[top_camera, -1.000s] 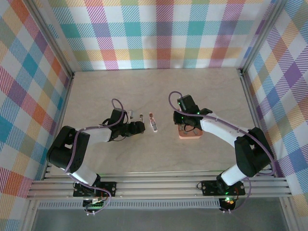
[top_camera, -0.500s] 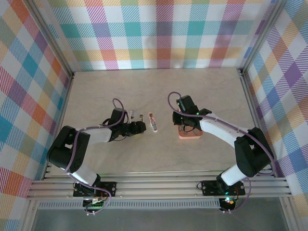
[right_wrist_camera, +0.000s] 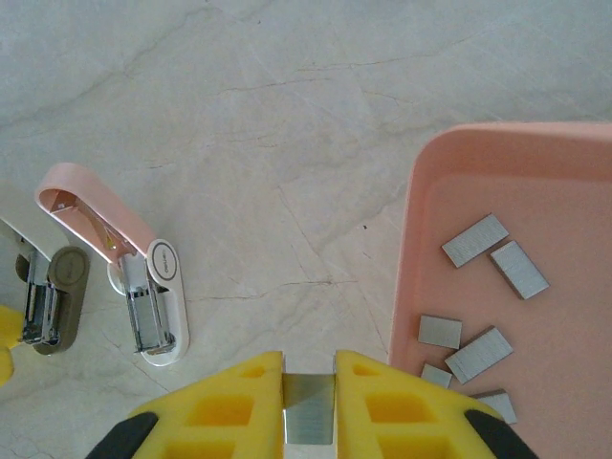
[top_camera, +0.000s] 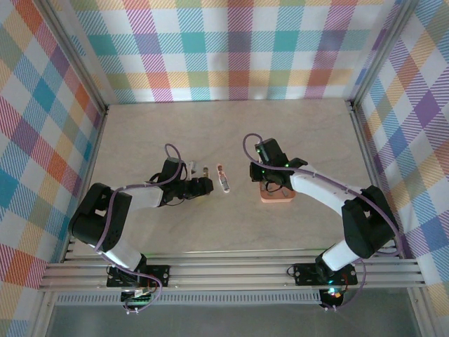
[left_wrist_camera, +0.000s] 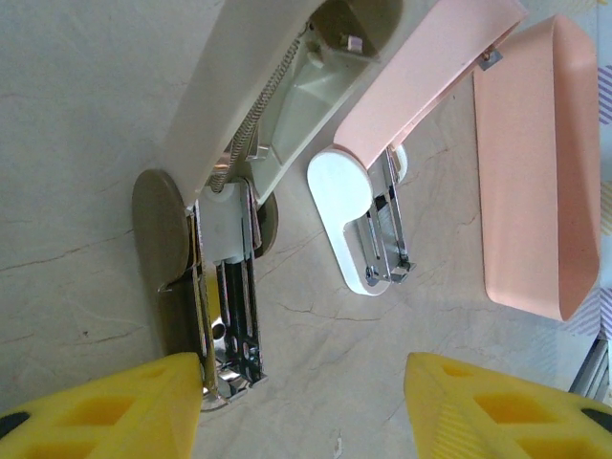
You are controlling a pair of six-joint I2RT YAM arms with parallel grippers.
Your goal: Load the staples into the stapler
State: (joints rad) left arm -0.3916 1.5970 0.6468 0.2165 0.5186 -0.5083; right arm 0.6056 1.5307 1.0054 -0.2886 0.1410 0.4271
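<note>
Pinching a tiny staple strip [right_wrist_camera: 309, 409] in my right end effector [right_wrist_camera: 308, 371], left end effector [left_wrist_camera: 301, 382] spread, I risk it twisting loose before the pink stapler [right_wrist_camera: 115, 229] at ten o'clock.

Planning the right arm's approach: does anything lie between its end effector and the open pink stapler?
Nothing visible does: bare table separates the right end effector, shut on a staple strip, from the pink stapler. The grey stapler lies beyond it.

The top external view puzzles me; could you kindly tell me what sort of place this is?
Probably a robot test cell: plaid panels wall in a marble-look table, the left arm and right arm are bolted to metal rails, and a pink tray holds staples.
</note>
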